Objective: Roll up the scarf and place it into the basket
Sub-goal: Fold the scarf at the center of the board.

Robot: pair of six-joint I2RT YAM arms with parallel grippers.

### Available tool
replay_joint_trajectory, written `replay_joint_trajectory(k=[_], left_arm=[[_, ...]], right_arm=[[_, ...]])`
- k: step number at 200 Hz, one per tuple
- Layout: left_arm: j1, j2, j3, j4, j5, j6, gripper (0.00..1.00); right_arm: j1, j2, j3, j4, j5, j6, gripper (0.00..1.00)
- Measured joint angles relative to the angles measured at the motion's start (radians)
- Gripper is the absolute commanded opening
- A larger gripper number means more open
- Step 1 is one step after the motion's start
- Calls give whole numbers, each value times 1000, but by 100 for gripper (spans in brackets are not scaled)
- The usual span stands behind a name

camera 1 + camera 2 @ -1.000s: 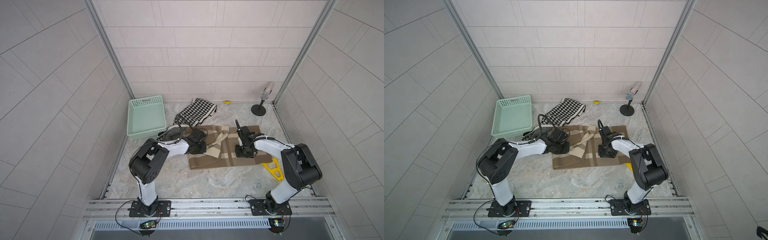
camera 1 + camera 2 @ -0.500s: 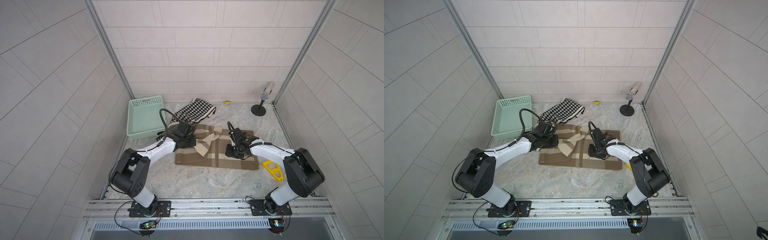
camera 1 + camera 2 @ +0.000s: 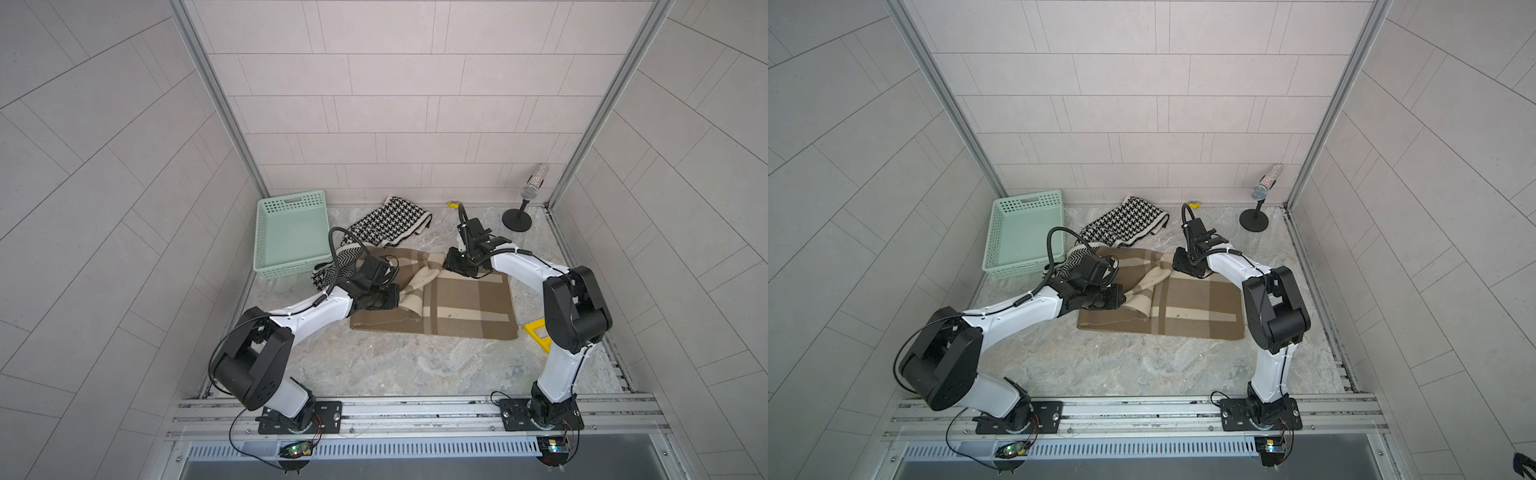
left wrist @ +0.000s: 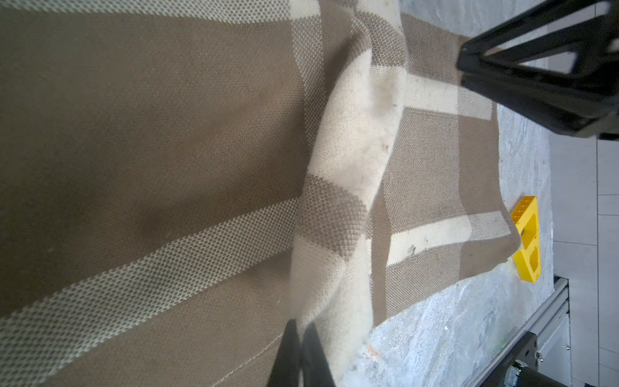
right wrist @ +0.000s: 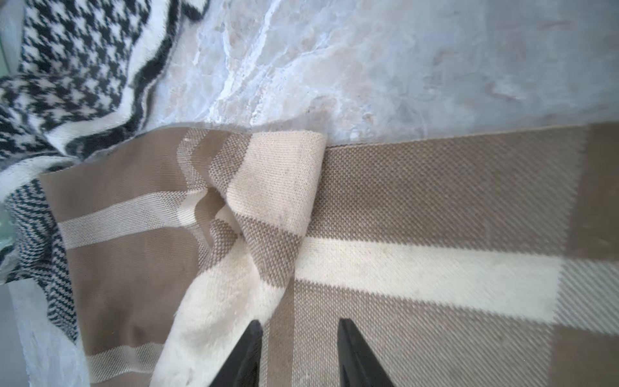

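Rolling barely begun, the left gripper pinched the scarf at its first fold while the right gripper, jaws apart, hovered over the fold's far end, apparently needing to grip there next.

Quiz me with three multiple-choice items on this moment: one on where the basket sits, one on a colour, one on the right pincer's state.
1. Where is the mint-green basket?
A. At the front right corner
B. At the back, to the robot's left of the houndstooth scarf
C. In the centre, under both arms

2. What colour is the triangular block by the tan plaid scarf?
A. Red
B. Yellow
C. Blue

3. How is the right pincer?
A. Shut on the houndstooth scarf
B. Gripping the basket's rim
C. Open over the tan plaid scarf

Answers:
1 B: both top views show it at the back left, with the houndstooth scarf on its right.
2 B: the left wrist view shows it yellow.
3 C: the right wrist view shows its fingers apart, with tan cloth between them.
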Motion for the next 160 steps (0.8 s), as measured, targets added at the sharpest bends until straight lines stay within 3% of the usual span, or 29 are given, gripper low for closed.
replay_joint_trajectory(k=[47, 80, 122, 160], left_arm=[[0, 4, 0, 16, 20, -1, 0], [0, 5, 0, 16, 28, -2, 0], [-3, 2, 3, 3, 41, 6, 0], [-71, -19, 115, -150, 32, 68, 0]], right_arm=[[0, 107, 65, 23, -32, 12, 44], [0, 144, 82, 55, -61, 27, 33], [-5, 159, 129, 51, -80, 11, 0], [-24, 150, 197, -26, -66, -53, 0]])
